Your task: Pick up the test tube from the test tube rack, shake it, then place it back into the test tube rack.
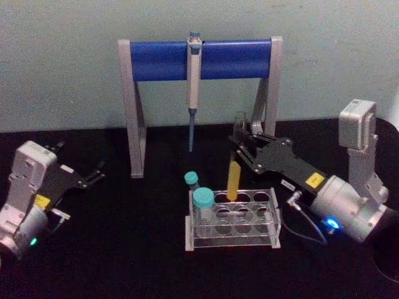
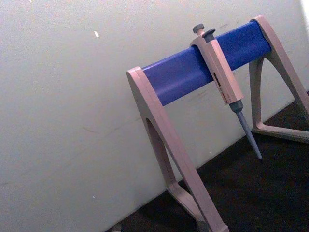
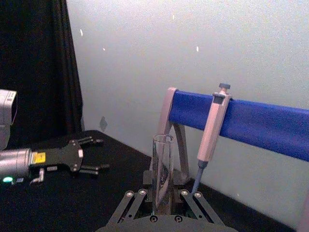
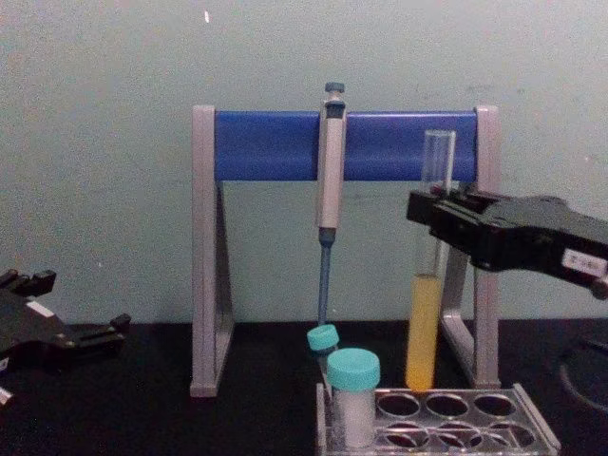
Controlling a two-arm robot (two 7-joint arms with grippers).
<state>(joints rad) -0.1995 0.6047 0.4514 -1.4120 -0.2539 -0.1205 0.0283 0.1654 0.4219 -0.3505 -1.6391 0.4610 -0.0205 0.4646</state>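
The test tube [image 1: 233,177] is a tall clear glass tube with yellow-orange liquid in its lower part. It stands nearly upright, and my right gripper [image 1: 240,146] is shut on its clear upper part. The chest view shows the test tube [image 4: 424,323] with its round bottom level with the top of the test tube rack [image 4: 532,432], over the back row. Whether it sits inside a hole I cannot tell. The rack [image 1: 230,244] is low clear plastic at the table's middle. In the right wrist view the tube [image 3: 162,164] rises between the fingers [image 3: 140,193]. My left gripper [image 1: 93,173] rests open at the left.
A grey-and-blue stand [image 1: 156,59] spans the back, with a pipette [image 1: 194,81] hanging from its bar. Two teal-capped tubes [image 1: 203,205] stand in the rack's left end. A thin cable [image 1: 305,227] loops beside the rack's right side.
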